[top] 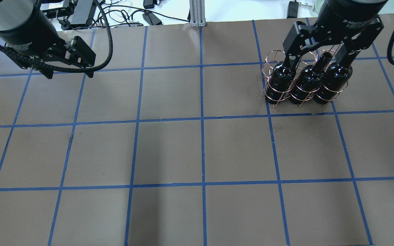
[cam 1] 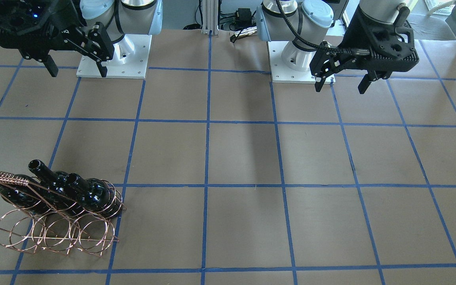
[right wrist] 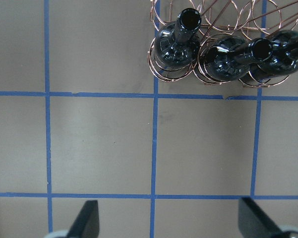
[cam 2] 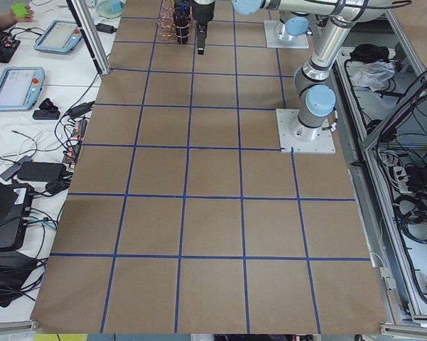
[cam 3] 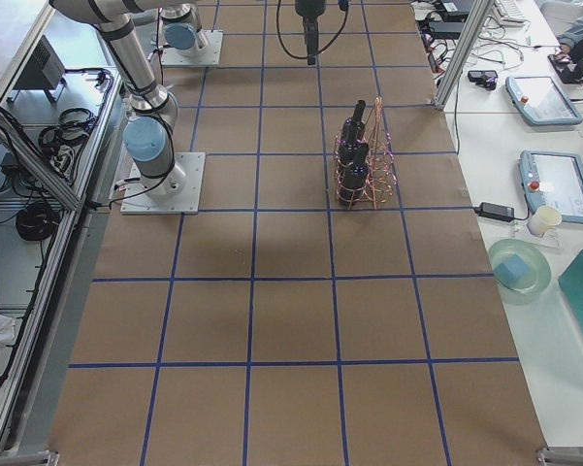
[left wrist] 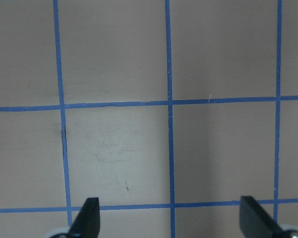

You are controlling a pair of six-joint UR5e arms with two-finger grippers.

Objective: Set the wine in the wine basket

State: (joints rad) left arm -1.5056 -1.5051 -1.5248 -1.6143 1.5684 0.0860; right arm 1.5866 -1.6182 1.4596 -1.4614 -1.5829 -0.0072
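Note:
The copper wire wine basket (cam 1: 54, 233) stands on the table's far right side in the overhead view (top: 268, 65). Three identical black wine bottles (top: 282, 80) (top: 306, 83) (top: 333, 80) sit side by side in its rings, necks up. I cannot tell which one is the task's wine. My right gripper (top: 315, 61) hangs open and empty high above bare table between the basket and the arm bases. In the right wrist view the bottles (right wrist: 178, 44) lie at the top edge, far beyond the fingertips (right wrist: 87, 218). My left gripper (top: 68, 72) is open and empty, raised over the far left of the table.
Brown table with blue tape grid (top: 202, 123). The arm bases (cam 1: 113, 55) (cam 1: 299, 59) stand at the robot's edge. Cables and power bricks (top: 128, 13) lie beyond the far edge. The basket's front row of rings (cam 1: 89, 237) holds nothing.

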